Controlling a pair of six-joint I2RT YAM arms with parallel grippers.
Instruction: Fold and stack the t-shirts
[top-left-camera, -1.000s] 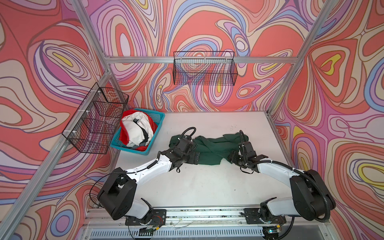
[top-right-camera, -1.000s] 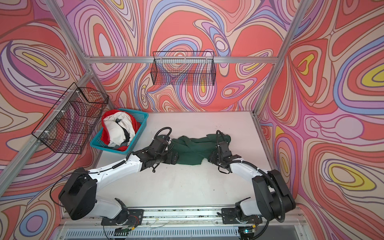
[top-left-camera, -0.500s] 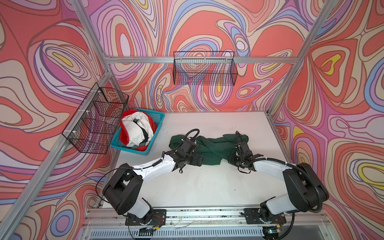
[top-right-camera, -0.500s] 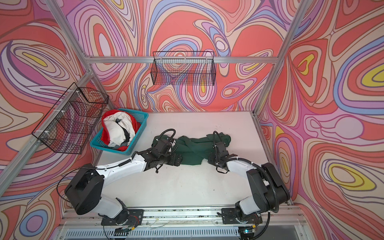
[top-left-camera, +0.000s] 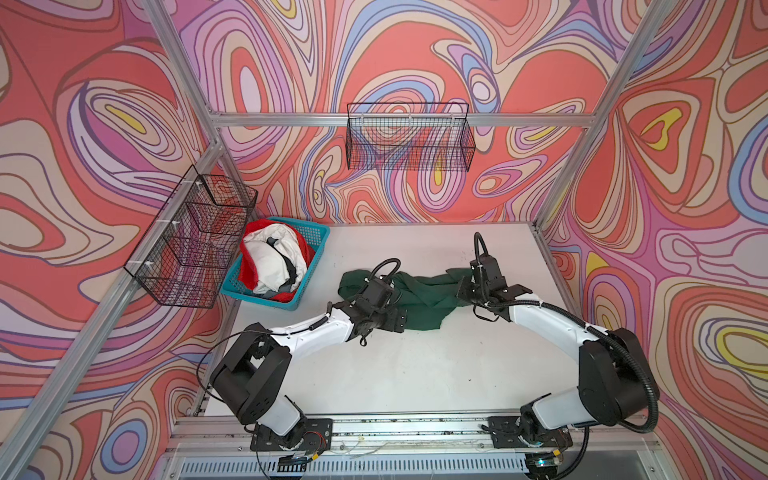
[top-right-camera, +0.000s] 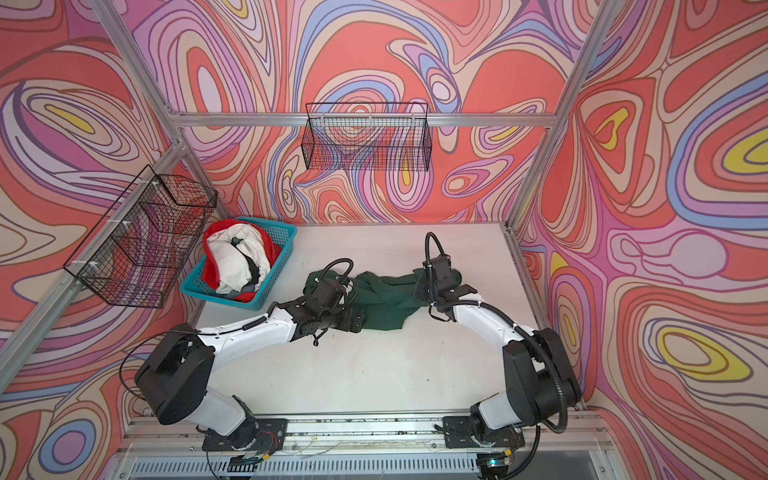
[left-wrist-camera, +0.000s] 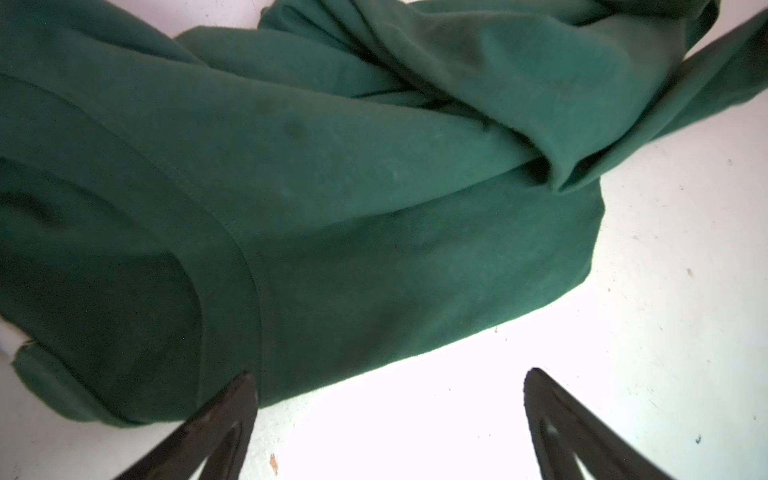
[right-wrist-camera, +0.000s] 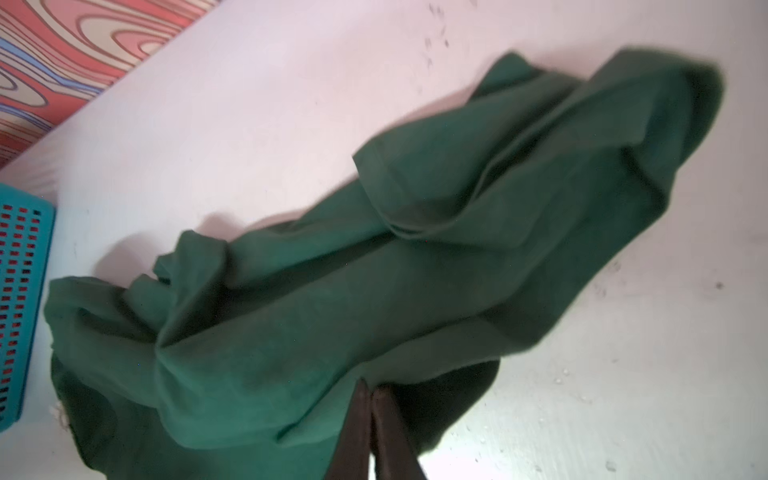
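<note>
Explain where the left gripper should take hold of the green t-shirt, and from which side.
Probably the flat edge of the green t-shirt beside its stitched hem. Come in low from the table side: the open left gripper faces that edge, and the cloth lies smooth there but bunched farther in.

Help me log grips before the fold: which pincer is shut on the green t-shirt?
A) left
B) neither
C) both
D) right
D: the right wrist view shows the right pincer pinched shut on an edge of the green t-shirt; the left pincer stands wide open.
</note>
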